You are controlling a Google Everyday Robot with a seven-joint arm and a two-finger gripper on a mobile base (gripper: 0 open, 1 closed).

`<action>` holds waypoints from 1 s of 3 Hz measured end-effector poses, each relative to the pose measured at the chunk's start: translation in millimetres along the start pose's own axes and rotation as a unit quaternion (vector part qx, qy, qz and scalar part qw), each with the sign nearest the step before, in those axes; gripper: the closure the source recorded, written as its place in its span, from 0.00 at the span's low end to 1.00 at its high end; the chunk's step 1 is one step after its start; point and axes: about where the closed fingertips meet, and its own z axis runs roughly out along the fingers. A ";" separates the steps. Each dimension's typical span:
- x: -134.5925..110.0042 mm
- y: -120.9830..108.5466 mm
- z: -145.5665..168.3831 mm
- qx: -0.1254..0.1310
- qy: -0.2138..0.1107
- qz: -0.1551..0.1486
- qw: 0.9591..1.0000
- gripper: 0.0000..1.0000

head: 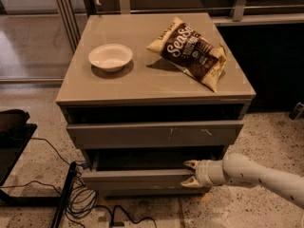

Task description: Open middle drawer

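Observation:
The middle drawer [137,178] is the plain grey-brown front under the scratched top front [152,134]. It stands pulled out a little, with a dark gap above it. My gripper [189,174] reaches in from the right on a white arm and sits at the drawer front's right end. One fingertip [190,164] lies behind the front's top edge and the other lies on its outer face, with the jaws open around the front panel. The floor shows below.
On the cabinet top [142,80] are a white bowl [110,57] and a dark chip bag [192,52]. Cables [80,198] and a black stand [14,141] lie on the floor to the left. A dark wall unit stands at the right.

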 end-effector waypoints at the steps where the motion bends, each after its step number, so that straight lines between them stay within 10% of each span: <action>1: 2.6 9.4 -1.2 -0.005 -0.002 0.003 1.000 0.61; 3: -2.7 23.7 -9.2 -0.006 -0.008 -0.008 1.000 1.00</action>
